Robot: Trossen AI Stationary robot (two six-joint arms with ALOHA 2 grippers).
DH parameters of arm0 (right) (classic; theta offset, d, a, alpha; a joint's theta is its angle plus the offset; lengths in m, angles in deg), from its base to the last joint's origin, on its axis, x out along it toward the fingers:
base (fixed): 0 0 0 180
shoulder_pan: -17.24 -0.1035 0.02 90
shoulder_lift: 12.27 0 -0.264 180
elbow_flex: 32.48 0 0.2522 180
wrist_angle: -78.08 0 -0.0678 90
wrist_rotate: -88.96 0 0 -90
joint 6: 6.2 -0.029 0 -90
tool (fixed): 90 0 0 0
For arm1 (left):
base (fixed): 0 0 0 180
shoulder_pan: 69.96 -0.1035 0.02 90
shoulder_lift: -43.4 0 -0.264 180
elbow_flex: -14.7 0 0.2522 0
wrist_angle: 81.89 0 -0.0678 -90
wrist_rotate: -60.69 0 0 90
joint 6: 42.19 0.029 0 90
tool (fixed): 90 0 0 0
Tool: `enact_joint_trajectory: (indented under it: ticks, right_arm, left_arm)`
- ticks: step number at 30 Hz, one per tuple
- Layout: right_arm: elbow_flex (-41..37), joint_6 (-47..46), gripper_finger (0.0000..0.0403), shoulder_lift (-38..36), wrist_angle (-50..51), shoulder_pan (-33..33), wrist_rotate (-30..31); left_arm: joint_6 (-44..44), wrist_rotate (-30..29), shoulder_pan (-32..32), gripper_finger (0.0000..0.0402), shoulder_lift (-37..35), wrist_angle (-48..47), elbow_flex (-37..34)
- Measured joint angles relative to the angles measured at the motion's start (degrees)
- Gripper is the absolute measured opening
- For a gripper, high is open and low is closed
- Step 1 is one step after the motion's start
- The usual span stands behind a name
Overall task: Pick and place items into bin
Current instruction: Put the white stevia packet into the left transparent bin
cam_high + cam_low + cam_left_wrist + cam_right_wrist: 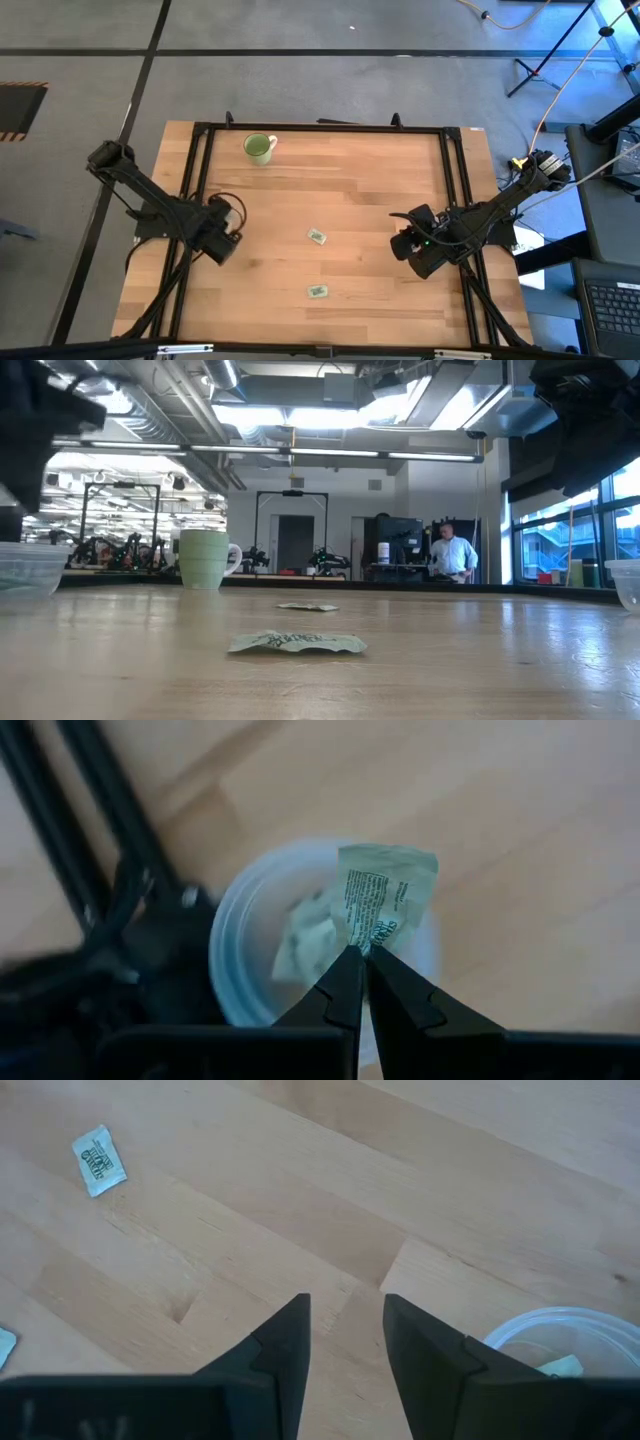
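- Left wrist view, nearest first: the left gripper (358, 958) is pinched tight on one edge of a packet (383, 898), a light green and white sachet that stands up from the fingertips, a little crumpled. It hangs over a clear round bin (238, 935) at the table's left side, where at least one more packet (308, 935) already lies.
- Judging by how the held one keeps its shape, these are very light, thin and soft; a pinch on an edge looks enough, and a hard squeeze would only crease it.
- Right wrist view: the right gripper (345, 1342) hovers empty with its jaws apart over bare wood, beside a second clear bin (560, 1338) with a packet showing in it.
- Farther out on the table (340, 205), two loose packets lie flat and well apart, the near one (317, 291) and the far one (317, 236), both between the arms.
- Lying flat, they offer little to grab; I judge the fingers must come straight down across the short width, and a packet could slide on the smooth wood.
- Farthest, a green mug (259, 148) stands at the back edge.
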Motion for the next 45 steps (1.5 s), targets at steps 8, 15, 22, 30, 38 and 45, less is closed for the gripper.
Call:
enact_joint_trajectory:
  ticks: [8, 15, 22, 30, 38, 45]
  right_arm:
    - [0.0, 0.0, 0.0132, 0.0, 0.4, 0.0, 0.0]
    - [0.0, 0.0, 0.0132, 0.0, 0.4, 0.0, 0.0]
    - [0.0, 0.0, 0.0132, 0.0, 0.4, 0.0, 0.0]
    - [0.0, 0.2, 0.0132, 0.0, 0.4, 0.0, 0.0]
    - [0.0, 0.2, 0.0132, 0.0, 0.4, 0.0, 0.0]
    - [0.0, 0.2, 0.0132, 0.0, 0.4, 0.0, 0.0]
  left_arm:
    - [-3.2, 3.2, 0.0, 0.0007, 0.2, 2.1, -3.7]
    - [-3.7, 7.3, -0.6, 0.0015, 0.2, 2.2, -3.7]
    - [-3.4, 6.9, -0.8, 0.0017, 0.2, 2.2, -3.7]
    - [-3.0, 6.8, -0.8, 0.0017, 0.2, 2.1, -3.7]
    - [-3.5, 5.7, -0.8, 0.0017, 0.2, 2.0, -3.7]
    - [-2.7, 6.1, -0.8, 0.0018, 0.2, 2.0, -3.7]
